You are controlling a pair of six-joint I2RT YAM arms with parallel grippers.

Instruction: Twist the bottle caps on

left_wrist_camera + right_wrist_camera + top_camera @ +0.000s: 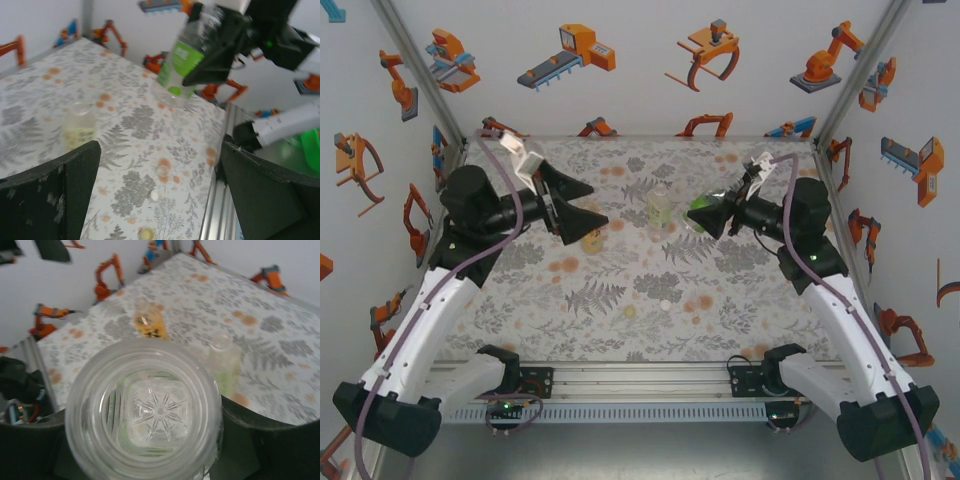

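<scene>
Near the counter's front edge lie the white cap and the pale yellow cap, both loose. Farther back, the right gripper pinches the uncapped green bottle, and the left gripper is spread empty beside the amber bottle. No cap appears fitted.

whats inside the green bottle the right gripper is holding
Through the open mouth of the green bottle, clear walls and a star-moulded base, no liquid visible. The right gripper covers part of its outside.

Caps on table before bottles
</scene>
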